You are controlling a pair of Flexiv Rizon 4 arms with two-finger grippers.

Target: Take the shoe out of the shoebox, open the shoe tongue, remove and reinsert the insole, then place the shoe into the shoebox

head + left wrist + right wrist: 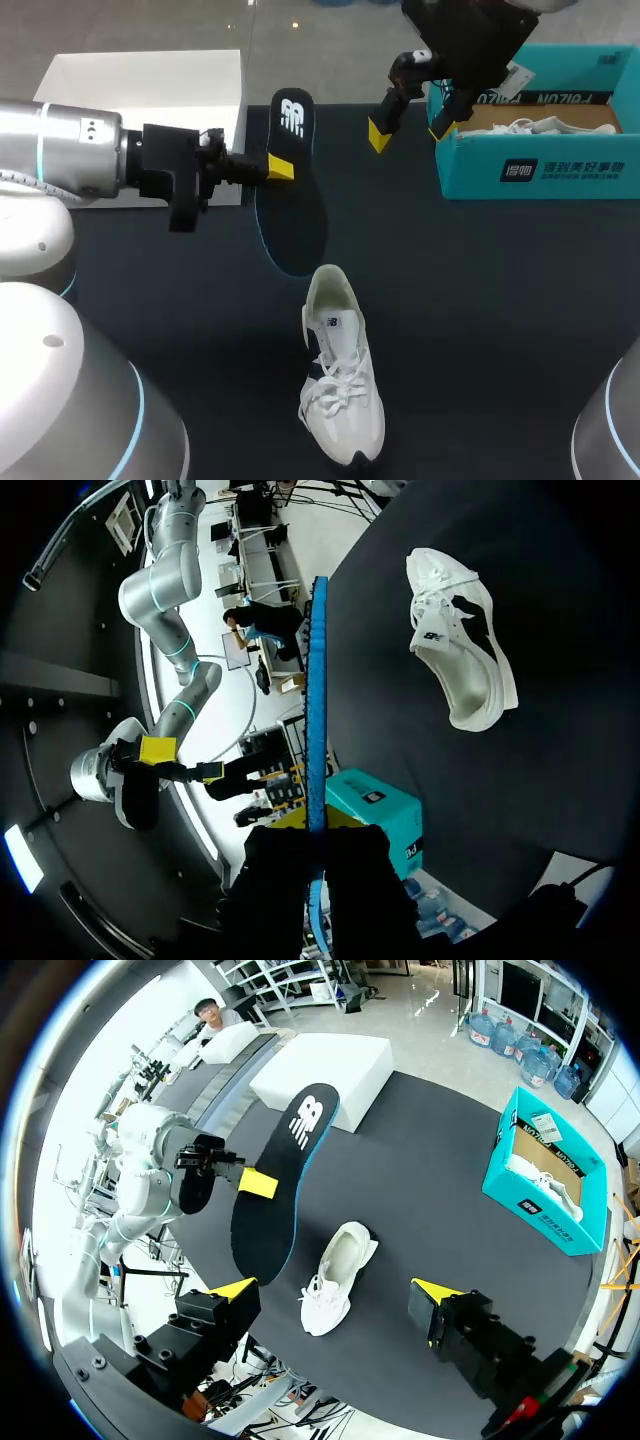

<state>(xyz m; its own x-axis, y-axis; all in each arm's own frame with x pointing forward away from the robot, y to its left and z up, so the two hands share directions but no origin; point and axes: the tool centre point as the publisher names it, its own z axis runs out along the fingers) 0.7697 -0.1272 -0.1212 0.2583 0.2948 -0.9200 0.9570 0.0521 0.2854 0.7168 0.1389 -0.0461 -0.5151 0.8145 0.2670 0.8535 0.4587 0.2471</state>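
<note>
Pinching thin dark insole [295, 225], left gripper [281, 167], white shoe [341, 385]

We are in a robotics lab. Our left arm [60, 150] at nine o'clock and our right arm [612, 420] at four, grey with glowing blue rings, flank a black-topped table [500, 300] laid with staged props: a teal shoebox [540, 170] at two o'clock, a white box [140, 90] at eleven, an insole [295, 190] at twelve, a white shoe [340, 380] at six.

My arms: silver shells, black wrists.
Left arm [60, 150]: cyan ring well behind left pincer [280, 167], which is black-bodied, yellow-tipped. Right pincer [408, 130] alike; small screws on its mounts.
</note>
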